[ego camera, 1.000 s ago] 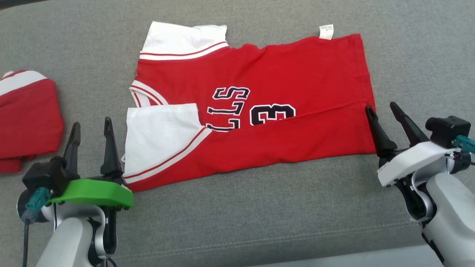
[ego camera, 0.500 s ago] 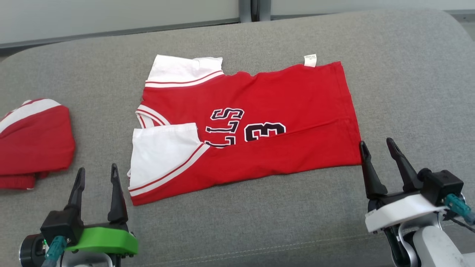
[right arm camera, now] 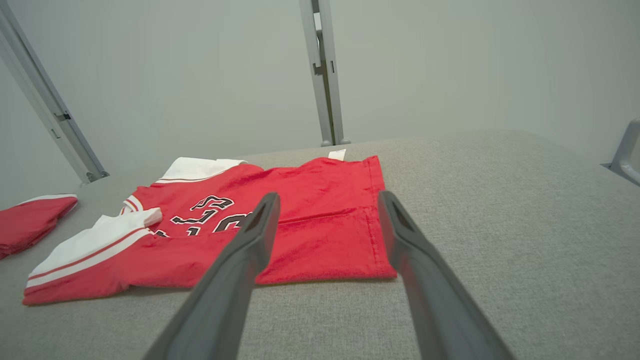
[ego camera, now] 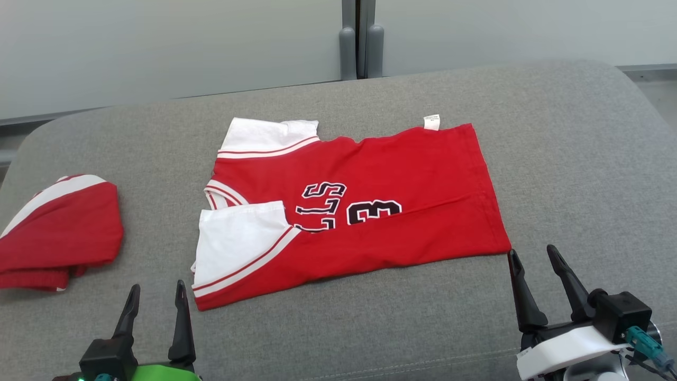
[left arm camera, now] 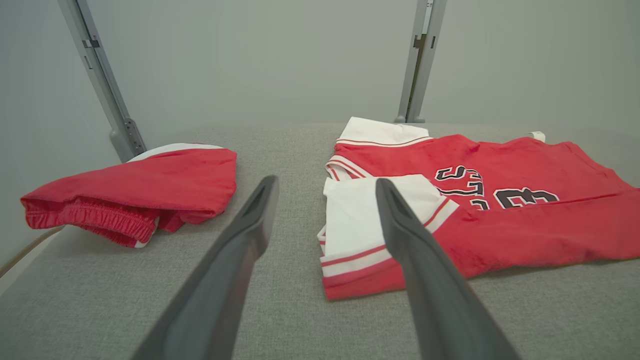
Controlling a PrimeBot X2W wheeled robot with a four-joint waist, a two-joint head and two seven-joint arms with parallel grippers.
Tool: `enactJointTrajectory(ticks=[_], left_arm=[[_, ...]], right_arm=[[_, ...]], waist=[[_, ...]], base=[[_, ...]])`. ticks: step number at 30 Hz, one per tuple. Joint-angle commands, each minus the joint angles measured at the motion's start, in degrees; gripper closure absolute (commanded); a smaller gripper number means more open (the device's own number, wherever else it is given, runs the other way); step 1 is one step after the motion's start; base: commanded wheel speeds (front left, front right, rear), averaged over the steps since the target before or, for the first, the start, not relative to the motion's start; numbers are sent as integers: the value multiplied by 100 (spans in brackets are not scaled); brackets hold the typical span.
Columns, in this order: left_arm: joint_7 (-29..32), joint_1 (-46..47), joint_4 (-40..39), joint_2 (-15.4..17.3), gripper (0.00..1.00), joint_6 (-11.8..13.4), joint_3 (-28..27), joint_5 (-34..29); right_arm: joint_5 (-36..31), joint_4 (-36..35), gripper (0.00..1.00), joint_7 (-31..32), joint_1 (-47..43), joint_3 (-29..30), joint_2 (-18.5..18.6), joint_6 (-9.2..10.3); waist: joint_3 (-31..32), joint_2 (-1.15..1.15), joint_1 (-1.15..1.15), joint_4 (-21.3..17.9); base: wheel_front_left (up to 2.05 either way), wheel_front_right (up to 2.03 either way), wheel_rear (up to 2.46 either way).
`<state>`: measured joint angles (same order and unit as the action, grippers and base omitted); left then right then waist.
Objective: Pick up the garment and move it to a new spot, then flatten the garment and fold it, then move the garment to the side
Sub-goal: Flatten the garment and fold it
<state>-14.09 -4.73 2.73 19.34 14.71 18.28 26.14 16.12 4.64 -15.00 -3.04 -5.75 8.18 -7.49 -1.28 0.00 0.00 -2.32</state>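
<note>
The head view looks forward and down from high on the near side over the grey fabric cushion (ego camera: 370, 328). Each wrist view sits low and close to it, facing far: the left gripper (left arm camera: 326, 181) from near left, the right gripper (right arm camera: 328, 195) from near right. All three share the flat red-and-white numbered jersey (ego camera: 370, 233).

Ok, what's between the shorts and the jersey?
Nothing: only bare grey cushion lies between the shorts and the jersey, seen in the head and left wrist views.
</note>
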Motion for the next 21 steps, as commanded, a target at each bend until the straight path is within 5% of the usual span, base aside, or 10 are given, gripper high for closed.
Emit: enactJointTrajectory(ticks=[1, 21], left_arm=[[33, -108, -43, 61, 0, 53, -14, 14], [79, -48, -89, 92, 0, 60, -46, 138]], right_arm=[[-46, -51, 0, -17, -97, 4, -5, 0], [-29, -92, 0, -18, -163, -12, -52, 0]], waist=[[128, 0, 0, -31], [172, 0, 0, 35]], base=[[0, 0, 0], [0, 0, 0]])
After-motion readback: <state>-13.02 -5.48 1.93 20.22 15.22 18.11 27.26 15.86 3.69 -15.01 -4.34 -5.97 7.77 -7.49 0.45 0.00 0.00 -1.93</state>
